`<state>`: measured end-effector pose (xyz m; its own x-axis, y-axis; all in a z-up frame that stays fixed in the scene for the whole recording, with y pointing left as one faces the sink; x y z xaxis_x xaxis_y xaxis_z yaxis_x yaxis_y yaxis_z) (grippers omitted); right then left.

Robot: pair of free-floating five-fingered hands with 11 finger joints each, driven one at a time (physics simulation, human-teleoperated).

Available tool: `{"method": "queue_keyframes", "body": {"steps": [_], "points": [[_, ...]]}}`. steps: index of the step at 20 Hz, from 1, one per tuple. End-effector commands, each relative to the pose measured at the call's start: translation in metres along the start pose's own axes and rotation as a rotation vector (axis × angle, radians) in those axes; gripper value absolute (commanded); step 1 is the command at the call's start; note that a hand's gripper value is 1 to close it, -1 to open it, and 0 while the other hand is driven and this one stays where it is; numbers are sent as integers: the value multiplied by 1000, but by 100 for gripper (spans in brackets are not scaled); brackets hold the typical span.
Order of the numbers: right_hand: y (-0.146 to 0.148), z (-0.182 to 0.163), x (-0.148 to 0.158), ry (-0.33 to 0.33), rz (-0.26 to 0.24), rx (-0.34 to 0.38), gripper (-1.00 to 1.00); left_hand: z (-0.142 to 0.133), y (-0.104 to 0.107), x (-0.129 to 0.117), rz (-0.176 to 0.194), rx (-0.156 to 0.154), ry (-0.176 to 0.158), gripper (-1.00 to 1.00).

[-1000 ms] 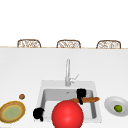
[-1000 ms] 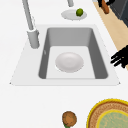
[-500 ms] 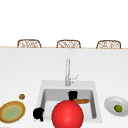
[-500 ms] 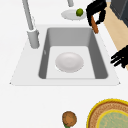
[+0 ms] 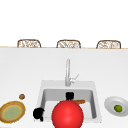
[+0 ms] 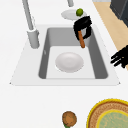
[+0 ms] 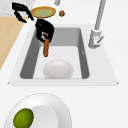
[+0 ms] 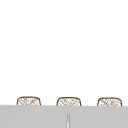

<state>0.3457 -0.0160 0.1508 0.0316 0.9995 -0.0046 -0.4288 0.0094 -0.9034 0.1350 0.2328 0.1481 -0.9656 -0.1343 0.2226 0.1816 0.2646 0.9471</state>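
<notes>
A black robot right hand (image 6: 82, 26) hung over the middle of the grey rectangular sink basin (image 6: 50, 37), fingers curled round the top of a slim orange-brown stick-shaped object (image 6: 81, 41), perhaps a carrot, which pointed down into the basin, as if gripped high to keep it clear of the round white plate (image 6: 69, 62) lying flat on the basin floor. The black left hand (image 5: 38, 113) hovered idle by the basin's front left corner with fingers loosely spread, holding nothing. On the counter, a pale plate with a green lime (image 5: 118, 108) sat right of the sink, a yellow-rimmed woven plate (image 5: 11, 112) and a small brown nut-like ball (image 5: 22, 96) left of it.
</notes>
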Motion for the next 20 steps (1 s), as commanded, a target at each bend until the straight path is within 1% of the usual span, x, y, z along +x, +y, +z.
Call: {"method": "queue_keyframes", "body": {"steps": [1,6,8,10,11,12,16,17,18,20], "points": [[18,-35,1,0,0,0,100,0,0,0,0,0,0,0],[43,-78,1,-11,0,0,100,0,0,0,0,0,0,0],[55,-92,2,-3,-6,-1,100,0,0,0,0,0,0,0],[77,-83,0,-2,-4,25,100,0,0,0,0,0,0,0],[85,-83,2,5,-2,11,100,0,0,0,0,0,0,0],[92,-86,3,27,-4,-4,100,0,0,0,0,0,0,0],[122,-92,1,21,0,-17,100,0,0,0,0,0,0,0],[129,-95,2,16,-1,-19,100,0,0,0,0,0,0,0],[136,-101,2,11,-8,-36,100,0,0,0,0,0,0,0],[151,-109,2,19,-12,-33,100,0,0,0,0,0,0,0]]}}
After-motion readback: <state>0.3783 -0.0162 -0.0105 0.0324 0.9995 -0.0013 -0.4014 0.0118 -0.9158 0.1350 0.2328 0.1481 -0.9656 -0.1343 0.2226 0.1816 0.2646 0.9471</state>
